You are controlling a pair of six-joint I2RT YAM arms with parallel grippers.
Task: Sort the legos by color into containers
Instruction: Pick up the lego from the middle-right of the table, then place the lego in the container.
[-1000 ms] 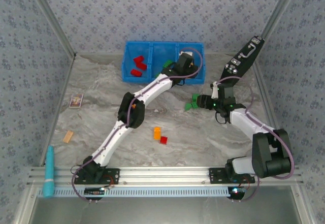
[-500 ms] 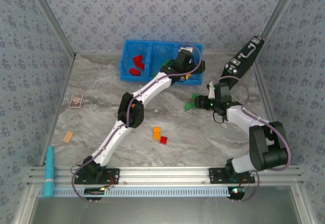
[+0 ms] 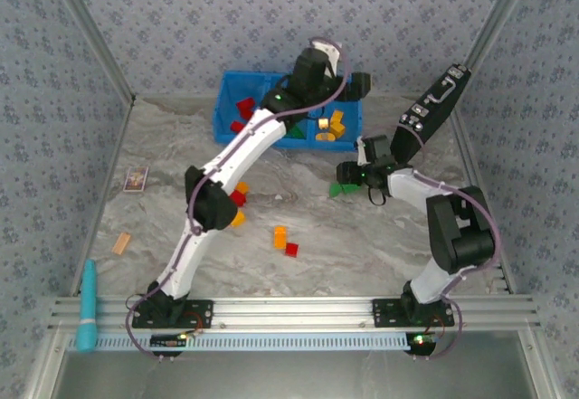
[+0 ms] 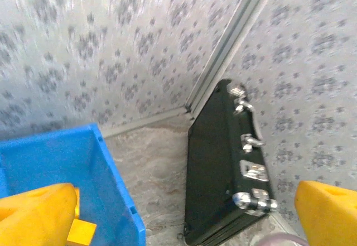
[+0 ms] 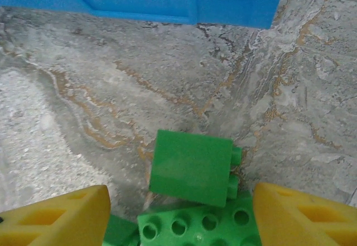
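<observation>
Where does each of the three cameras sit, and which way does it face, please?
Top external: above, behind the bases, looking down on the table; left arm and right arm show.
Left wrist: raised by the blue bin, facing the black case; open fingers show.
Right wrist: low, facing green legos and the bin; fingers flank the legos.
Both wrist views share the bin.

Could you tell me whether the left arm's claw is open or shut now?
Open: on the left claw, the yellow fingers sit far apart at the wrist view's edges, nothing held between them.
</observation>
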